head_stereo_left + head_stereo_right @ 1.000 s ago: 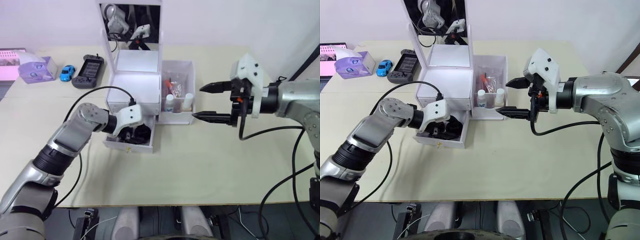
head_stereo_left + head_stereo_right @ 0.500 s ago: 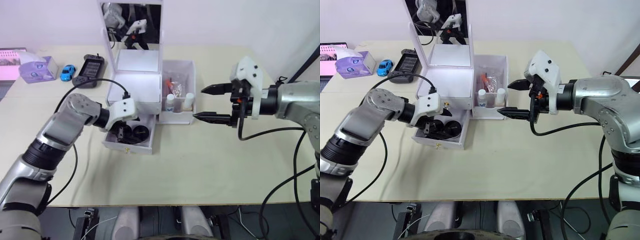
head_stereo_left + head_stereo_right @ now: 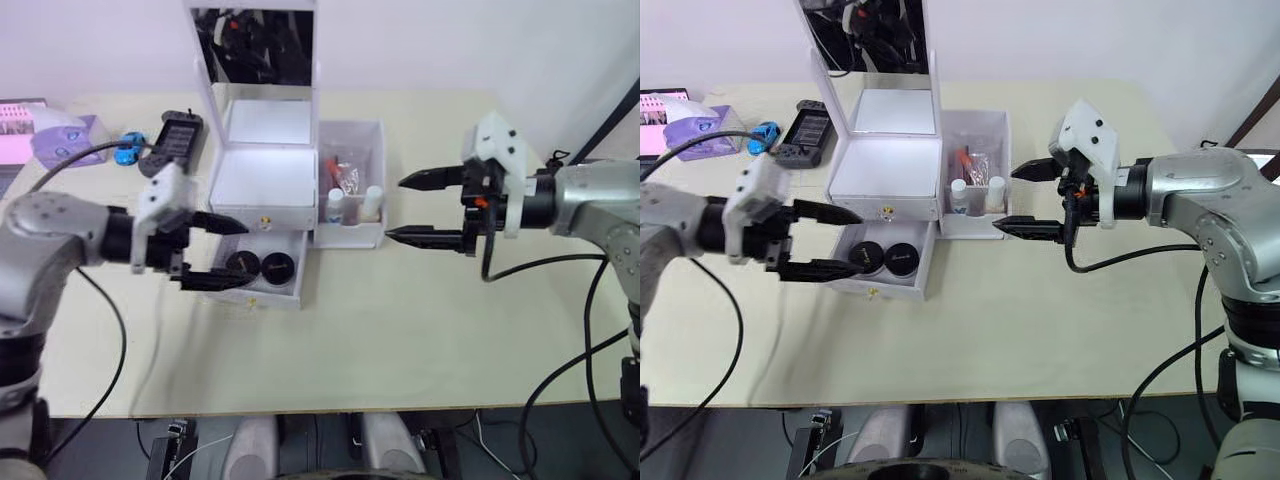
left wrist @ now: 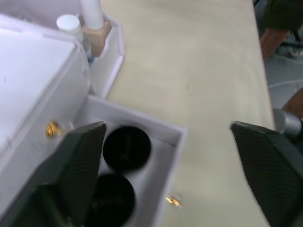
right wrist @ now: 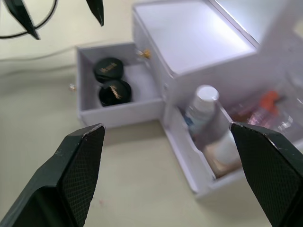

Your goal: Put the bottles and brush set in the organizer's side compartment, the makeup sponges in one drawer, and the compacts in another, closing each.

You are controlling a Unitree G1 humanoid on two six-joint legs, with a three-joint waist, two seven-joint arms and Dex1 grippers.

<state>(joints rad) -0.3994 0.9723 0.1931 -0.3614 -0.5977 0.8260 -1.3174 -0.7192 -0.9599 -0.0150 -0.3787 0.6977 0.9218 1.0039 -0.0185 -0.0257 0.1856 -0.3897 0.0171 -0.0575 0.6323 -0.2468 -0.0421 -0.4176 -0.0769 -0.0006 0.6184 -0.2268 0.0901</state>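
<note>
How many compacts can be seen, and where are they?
2. Both black compacts lie side by side in the organizer's open lower drawer: one nearer the left hand, one to its right. Nothing appears hidden beneath them.

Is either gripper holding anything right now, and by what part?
Nothing is held. The left gripper and right gripper are both open and empty; both compacts lie in the open drawer.

Bench (image 3: 400,330): you see a pale cream top, matte and evenly lit, running the width of the view.
Wall (image 3: 450,40): plain white, directly behind the bench's far edge.
Floor (image 3: 500,445): dark, visible below the bench's near edge.
Far left corner: a lilac tissue box (image 3: 62,140), a small blue toy car (image 3: 127,150) and a dark handheld game console (image 3: 172,140).
</note>
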